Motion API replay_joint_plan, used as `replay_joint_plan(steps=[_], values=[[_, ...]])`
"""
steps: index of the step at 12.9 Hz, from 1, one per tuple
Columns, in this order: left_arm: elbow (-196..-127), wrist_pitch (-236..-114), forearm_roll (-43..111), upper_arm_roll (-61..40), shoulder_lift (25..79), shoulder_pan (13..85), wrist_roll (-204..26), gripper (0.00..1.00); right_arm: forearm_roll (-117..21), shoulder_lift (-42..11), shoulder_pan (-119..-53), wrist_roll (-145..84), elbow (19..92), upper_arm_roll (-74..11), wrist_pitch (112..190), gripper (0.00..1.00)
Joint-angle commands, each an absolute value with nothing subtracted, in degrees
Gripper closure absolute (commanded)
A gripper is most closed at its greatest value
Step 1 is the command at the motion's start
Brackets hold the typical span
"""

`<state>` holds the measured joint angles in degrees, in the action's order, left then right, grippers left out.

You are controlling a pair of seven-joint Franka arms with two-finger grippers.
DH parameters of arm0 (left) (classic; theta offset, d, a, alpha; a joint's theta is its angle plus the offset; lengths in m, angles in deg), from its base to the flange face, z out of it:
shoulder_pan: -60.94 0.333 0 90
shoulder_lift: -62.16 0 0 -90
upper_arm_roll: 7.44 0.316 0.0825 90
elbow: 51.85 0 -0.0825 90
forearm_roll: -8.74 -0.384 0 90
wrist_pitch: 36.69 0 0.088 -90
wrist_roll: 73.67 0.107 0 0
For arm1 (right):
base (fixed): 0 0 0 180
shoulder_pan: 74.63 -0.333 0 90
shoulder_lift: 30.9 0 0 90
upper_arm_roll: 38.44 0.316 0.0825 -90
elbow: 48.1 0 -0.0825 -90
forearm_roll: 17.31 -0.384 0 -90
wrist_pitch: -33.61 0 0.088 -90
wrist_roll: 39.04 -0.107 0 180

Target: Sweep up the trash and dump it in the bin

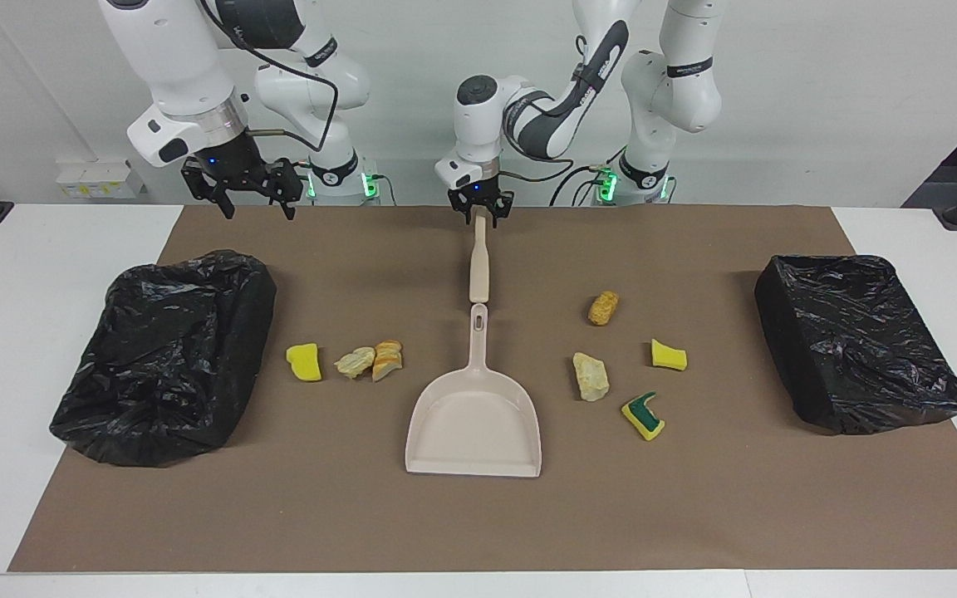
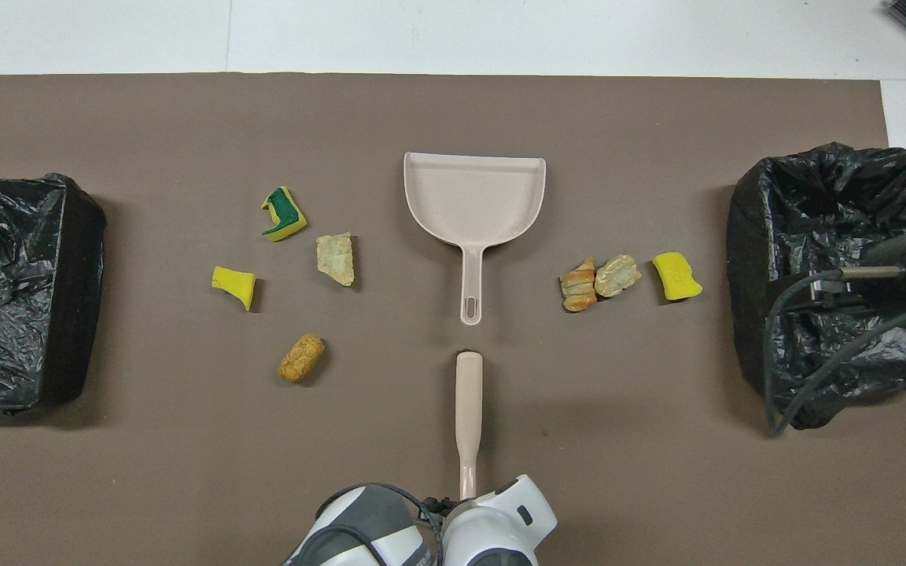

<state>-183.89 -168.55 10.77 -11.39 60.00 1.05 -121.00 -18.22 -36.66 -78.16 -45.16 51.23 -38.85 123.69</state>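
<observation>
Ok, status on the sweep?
Left tool at brush end. Right tool open, raised over mat edge. Trash unswept, all seven scraps on mat. Dustpan holds none. Nothing blocking.

One camera faces the robots from high, another looks steeply down; both share the brown mat.

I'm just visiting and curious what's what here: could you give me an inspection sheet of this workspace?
Surface: brown mat on a white table.
Job's things: seven yellow and tan scraps of trash loose on the mat, three toward the right arm's end, four toward the left arm's; beige plastic dustpan empty, mid-mat; beige brush nearer the robots, in line with its handle; two black bag-lined bins at the mat's ends.
Clutter: nothing seen.
End effectors: left end effector at the brush's thin end; right end effector open, raised, holding nothing.
Cables: black cables along both arms.
Surroundings: white wall; small white boxes.
</observation>
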Motion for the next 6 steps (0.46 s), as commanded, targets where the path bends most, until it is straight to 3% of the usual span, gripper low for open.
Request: replay_joint_plan(steps=[1,4,6], values=[[-183.33,-168.44,11.29,-9.99,60.66,0.03,-122.1,0.41,-18.89,-37.41,-77.7,-44.05,52.54,-38.7,124.76,0.0],[-182.46,-164.58,10.68,-9.37,61.72,0.73,-122.36,0.44,-18.89,-37.41,-77.79,-44.23,52.45,-38.7,124.84,0.0],[-181.75,-163.69,8.14,-9.28,61.63,0.99,-122.36,0.83,-18.89,-37.41,-77.79,-44.05,52.45,-38.7,124.84,0.0]])
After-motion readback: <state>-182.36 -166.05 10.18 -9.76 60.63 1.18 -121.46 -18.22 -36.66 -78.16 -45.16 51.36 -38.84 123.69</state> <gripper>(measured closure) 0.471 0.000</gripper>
